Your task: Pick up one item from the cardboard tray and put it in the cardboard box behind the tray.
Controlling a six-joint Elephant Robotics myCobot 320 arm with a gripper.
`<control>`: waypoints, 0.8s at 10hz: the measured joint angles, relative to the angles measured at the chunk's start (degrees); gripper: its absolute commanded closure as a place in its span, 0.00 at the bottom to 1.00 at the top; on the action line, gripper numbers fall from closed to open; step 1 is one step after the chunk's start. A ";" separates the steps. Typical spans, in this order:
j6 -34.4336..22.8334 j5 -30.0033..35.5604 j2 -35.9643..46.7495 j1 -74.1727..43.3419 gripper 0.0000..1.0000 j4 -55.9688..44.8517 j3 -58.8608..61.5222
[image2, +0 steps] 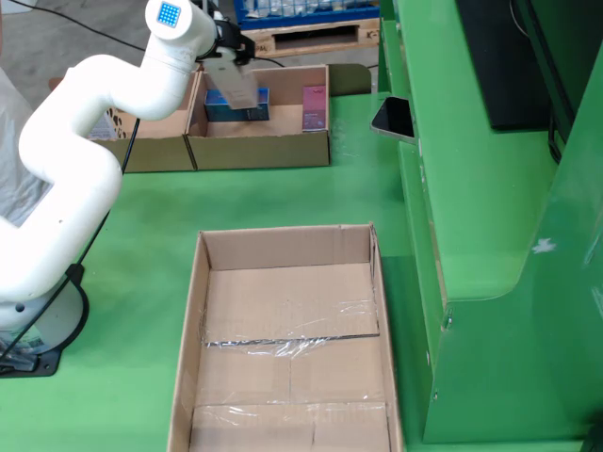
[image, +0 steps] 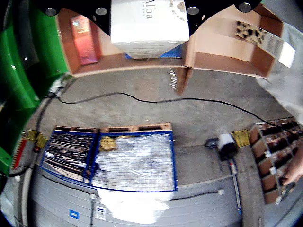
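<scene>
The item, a white carton (image: 149,28) printed with the letters "Alba", fills the top centre of the wrist view, directly under the black mounting plate (image: 75,9) with its round bolts. In the fixed view the same carton (image2: 233,85) appears as a pale grey-white block at the end of the arm, hanging over the cardboard box (image2: 259,151) at the far side of the green counter (image2: 283,198). The tool (image2: 226,56) bears against the carton's upper face; no fingers or suction parts are visible in either view, so whether it is clamped or released cannot be told. Inside the box, a blue package (image2: 237,108) lies beneath the carton and a pink package (image2: 315,106) stands against the right wall. In the wrist view the pink package (image: 84,40) shows left of the carton, and a strip of blue (image: 173,53) shows at its lower right edge. A second open box (image2: 151,141) adjoins the first on its left in the fixed view. The cardboard tray (image2: 287,348) lies nearer the camera, well apart from the box, its floor showing only clear tape and plastic film. The white arm (image2: 85,160) rises from a base at the left edge. A dark phone (image2: 394,118) rests on the raised green ledge to the right of the box. In the wrist view, a concrete floor with a black cable (image: 189,100) and a blue-framed pallet load (image: 132,161) lies beyond the counter.
</scene>
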 measured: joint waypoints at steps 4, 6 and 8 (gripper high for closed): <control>0.09 9.84 -0.18 0.00 1.00 -0.44 -0.26; 0.09 11.51 -0.35 0.00 1.00 -0.18 -0.35; 0.09 11.51 -0.35 0.00 1.00 -0.18 -0.35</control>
